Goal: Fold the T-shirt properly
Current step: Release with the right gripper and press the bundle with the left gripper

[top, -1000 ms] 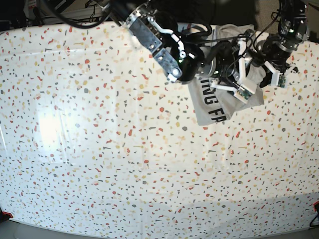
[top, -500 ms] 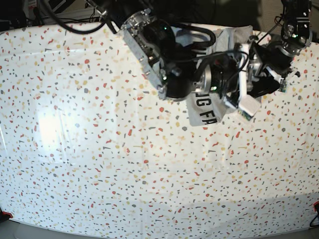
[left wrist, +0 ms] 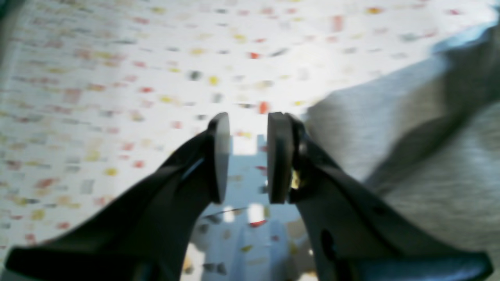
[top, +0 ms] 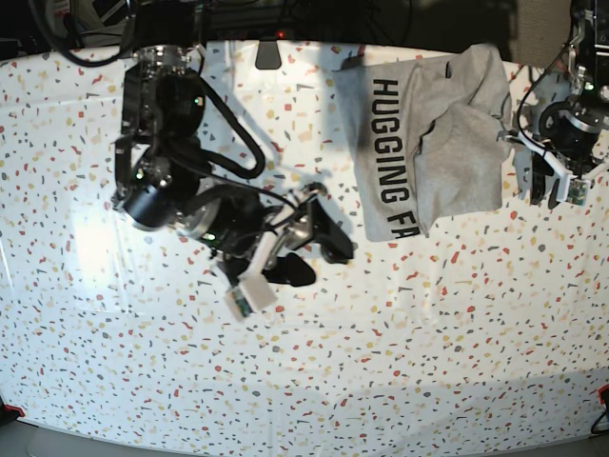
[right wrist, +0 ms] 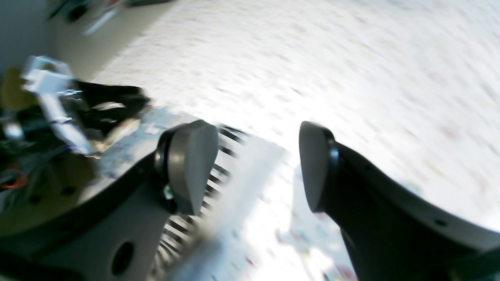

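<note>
The light grey T-shirt [top: 447,162] lies at the back right of the table, partly folded, with a plain flap laid over black lettering that reads "HUGGING FA". My right gripper [top: 319,262] hangs open left of the shirt, apart from it. In the right wrist view its jaws [right wrist: 256,136] stand wide with nothing between them, and a blurred patch of lettered T-shirt [right wrist: 242,175] shows beyond. My left gripper [top: 549,190] is just off the shirt's right edge. Its pads [left wrist: 250,117] are parted and empty, with the grey T-shirt [left wrist: 410,136] beside the right finger.
The table [top: 285,381] has a white speckled terrazzo-pattern cover. Dark cables and equipment [top: 95,19] line the back edge. The right arm's black body [top: 166,143] reaches over the table's left half.
The right arm has swung left, away from the shirt, with its gripper opened and the cloth let go. The shirt now lies spread and uncovered. The left gripper has shifted slightly right.
</note>
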